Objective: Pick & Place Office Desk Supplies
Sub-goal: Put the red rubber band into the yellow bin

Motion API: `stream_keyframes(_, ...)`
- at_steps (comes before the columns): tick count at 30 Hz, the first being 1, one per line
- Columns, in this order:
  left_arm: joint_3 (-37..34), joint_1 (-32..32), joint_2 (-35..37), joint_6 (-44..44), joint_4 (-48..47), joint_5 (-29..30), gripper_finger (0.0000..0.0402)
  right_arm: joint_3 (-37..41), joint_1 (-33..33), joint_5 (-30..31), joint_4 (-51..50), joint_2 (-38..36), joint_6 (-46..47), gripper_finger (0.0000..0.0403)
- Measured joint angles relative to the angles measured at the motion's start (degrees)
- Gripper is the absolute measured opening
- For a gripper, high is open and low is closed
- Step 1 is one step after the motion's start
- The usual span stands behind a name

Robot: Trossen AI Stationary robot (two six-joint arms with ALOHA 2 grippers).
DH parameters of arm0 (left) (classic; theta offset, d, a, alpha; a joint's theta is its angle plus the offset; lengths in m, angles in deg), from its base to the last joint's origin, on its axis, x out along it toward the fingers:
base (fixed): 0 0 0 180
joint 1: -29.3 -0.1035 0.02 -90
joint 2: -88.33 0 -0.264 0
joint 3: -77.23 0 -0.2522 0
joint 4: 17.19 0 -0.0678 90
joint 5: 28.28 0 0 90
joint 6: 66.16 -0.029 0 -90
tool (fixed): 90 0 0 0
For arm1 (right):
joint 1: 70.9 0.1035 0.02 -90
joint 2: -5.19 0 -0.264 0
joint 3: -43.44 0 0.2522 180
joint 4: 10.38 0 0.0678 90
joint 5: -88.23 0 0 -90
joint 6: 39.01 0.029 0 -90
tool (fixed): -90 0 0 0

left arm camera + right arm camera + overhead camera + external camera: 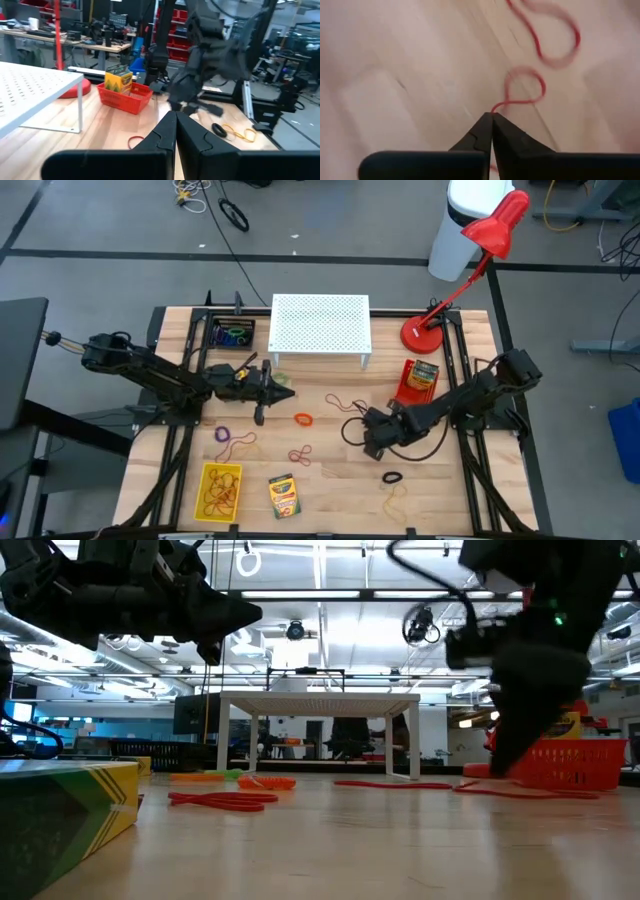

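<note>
A thin red rubber band [540,65] lies in loops on the wood near the table's middle [347,404]; my right gripper [492,116] [367,421] slants down onto it and is shut on it. My left gripper [176,116] [280,392] hovers level and shut, holding nothing, left of centre in front of the white stand [320,325]. A crayon box [284,495] lies flat near the front edge, another [423,373] stands in the red basket [412,394]. An orange loop [303,418], a purple loop [222,434] and a black loop [392,477] lie flat. My right gripper pinches one strand of the rubber band at the end of a small loop [496,105] between its two fingertips. The fingers come from above, slanting down from the table's right. The rest of the band lies slack on the wood.
A yellow tray [203,505] with rubber bands sits front left, a black tray [214,330] with coloured loops back left. A red desk lamp [425,332] stands back right. More rubber bands [240,445] [300,455] and a yellow one [395,500] lie loose.
</note>
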Motion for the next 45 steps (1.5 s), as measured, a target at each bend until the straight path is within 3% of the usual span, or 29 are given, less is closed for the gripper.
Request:
stream_keyframes(6, 0.0, 0.05, 0.0, 0.43, -1.09, -0.2, 0.0019, -0.74, -0.31, 5.86, 9.97, -2.67, -10.34, 0.0006)
stream_keyframes(12, 0.0, 1.03, 0.0, 0.42, -2.88, 0.04, 0.0055, -0.74, -3.8, 6.81, 22.22, -2.79, -21.69, 0.0004)
stream_keyframes(22, 3.71, 2.2, -1.95, 0.15, -8.89, 0.21, 0.0122, -1.48, -8.82, 2.7, 39.94, -2.79, -36.74, 0.0004)
stream_keyframes(27, 8.39, 3.42, -8.48, -3.6, -8.48, 0.3, 0.0153, -1.51, -9.9, -0.79, 45.3, -2.79, -41.73, 0.0002)
stream_keyframes(33, 13.3, 3.36, -15.88, -6.92, -8.52, 6.74, 0.0176, -1.5, -9.77, -2.99, 47.77, -2.79, -44.34, 0.0004)
stream_keyframes(40, 17.0, 4.56, -19.14, -11.11, -8.26, 6.48, 0.0166, -1.5, -9.75, -3.39, 47.42, -2.79, -44.94, 0.0004)
stream_keyframes(45, 17.35, 6.67, -19.23, -16.05, -8.15, 4.78, 0.0107, -1.51, -9.73, -3.64, 47.37, -2.83, -45.8, 0.0005)
